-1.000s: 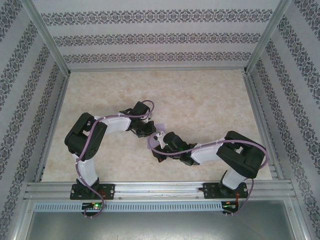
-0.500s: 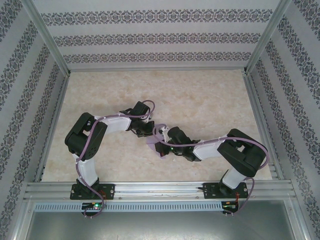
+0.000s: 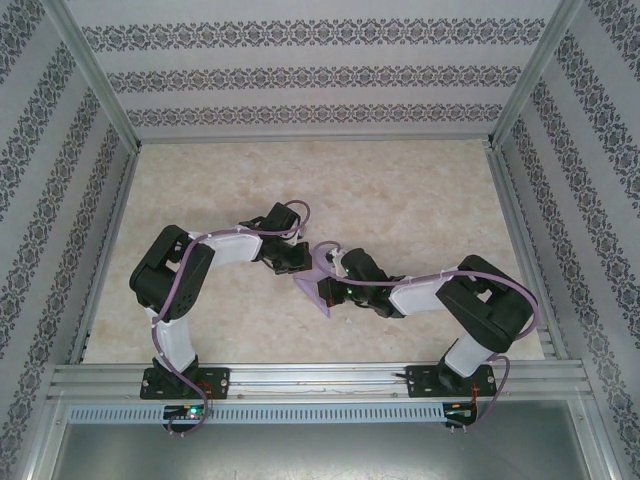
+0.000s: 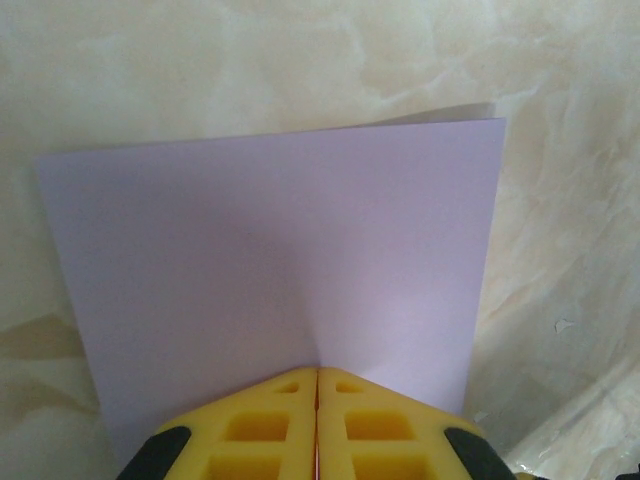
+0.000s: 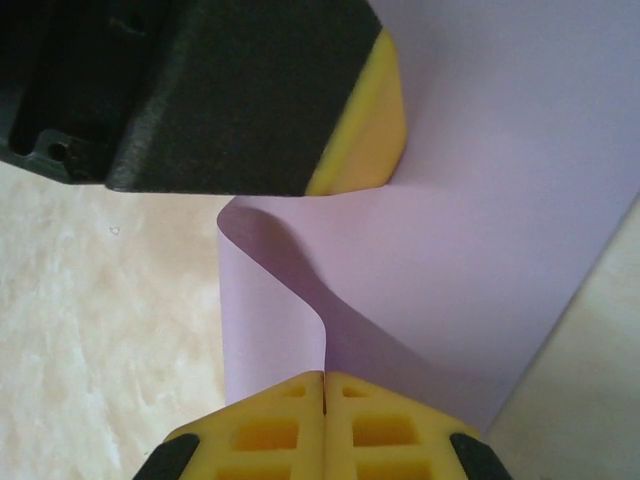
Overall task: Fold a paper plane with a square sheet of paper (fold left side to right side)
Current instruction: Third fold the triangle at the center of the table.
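Left end effector (image 4: pixel 317 385) is clamped shut on the near edge of the square sheet of paper (image 4: pixel 280 250). From those fingertips the lilac sheet spreads straight ahead, a bit wider across than it runs away, over the marbled desk (image 4: pixel 200 60). There's a hint of a second layer peeking out at its far right corner.

Right end effector (image 5: pixel 323 385) is also closed, pinching another edge. Just ahead of its fingertips the paper rises in a loose S-curl, so it's bowed rather than creased. The left one's yellow finger (image 5: pixel 372 120) sits just beyond that curl, up and to the right.

From the overhead view the two are just beside each other mid-desk, with the paper between them. So neither arm is "nearer": both have it.

My guess is that the fold depends on the right one's edge landing squarely over the left one's before anything gets pressed flat.

Count: one sheet, two end effectors, both gripping it.
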Motion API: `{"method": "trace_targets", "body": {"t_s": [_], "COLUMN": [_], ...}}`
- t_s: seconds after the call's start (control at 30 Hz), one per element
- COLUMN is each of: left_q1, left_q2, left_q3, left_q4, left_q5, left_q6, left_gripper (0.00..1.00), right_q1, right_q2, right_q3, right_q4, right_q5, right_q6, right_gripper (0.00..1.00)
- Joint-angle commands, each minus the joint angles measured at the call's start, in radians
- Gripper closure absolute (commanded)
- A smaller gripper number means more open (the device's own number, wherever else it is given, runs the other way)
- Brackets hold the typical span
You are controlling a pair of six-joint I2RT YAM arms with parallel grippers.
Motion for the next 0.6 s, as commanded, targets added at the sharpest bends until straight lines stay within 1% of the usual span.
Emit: {"method": "trace_targets", "body": {"t_s": [0.0, 0.57], "left_q1": [0.012, 0.01], "left_q2": [0.046, 0.049], "left_q3": [-0.005, -0.008], "left_q4": [-0.051, -0.044], "left_q5": [-0.033, -0.029], "left_q6": [0.012, 0.007], "left_gripper": [0.93, 0.92], "right_q1": [-0.011, -0.014], "right_q2": [-0.007, 0.01], "right_q3": [0.022, 0.034], "right_q4": [-0.017, -0.031], "right_q5": [0.009, 0.016], "right_q6": [-0.021, -0.029], "right_gripper": [1.0, 1.0]}}
